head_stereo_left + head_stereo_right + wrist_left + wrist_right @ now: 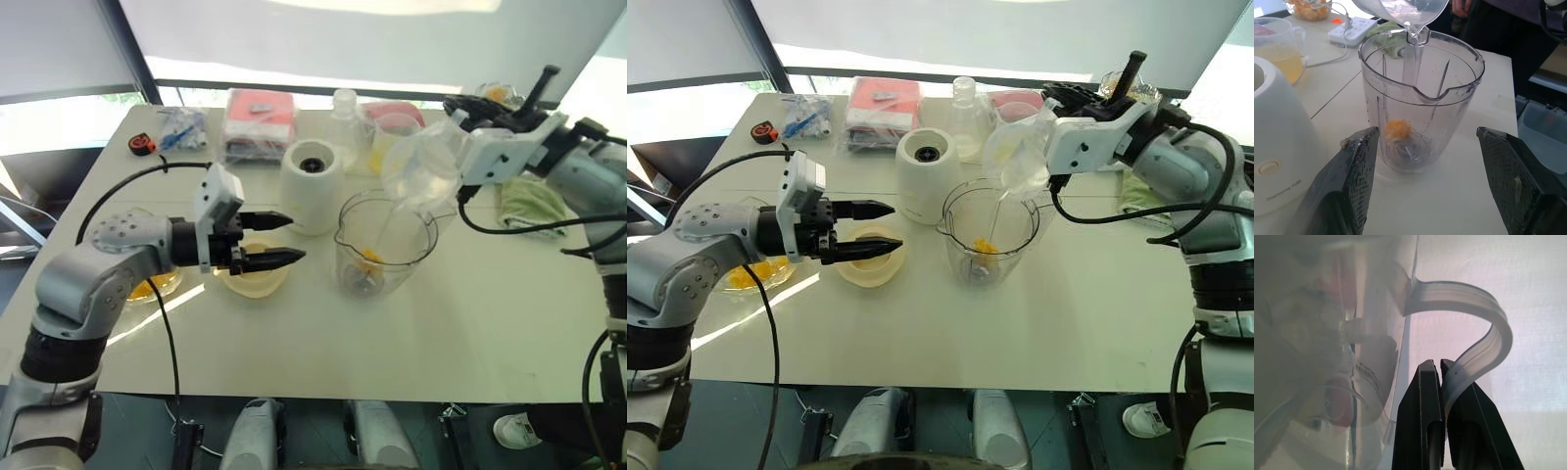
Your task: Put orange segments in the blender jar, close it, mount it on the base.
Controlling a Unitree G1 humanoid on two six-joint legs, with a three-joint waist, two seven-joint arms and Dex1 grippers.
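The clear blender jar [385,245] stands open at the table's middle, with orange segments [1397,129] lying by the blade at its bottom. Above its rim my right gripper [1437,367] is shut on the handle [1488,333] of a clear measuring cup [421,166], which is tilted so that a thin clear stream [1413,58] runs into the jar. My left gripper [294,239] is open and empty, level, pointing at the jar from its left, above the flat cream lid [257,284]. The cream-white base [313,186] stands just behind and to the left of the jar.
A glass dish of orange pieces [749,274] sits at the left under my left arm. At the back are a cup of yellow liquid [392,132], a clear bottle [345,108], red packs [260,117] and a tape measure [143,145]. A green cloth [529,201] lies right.
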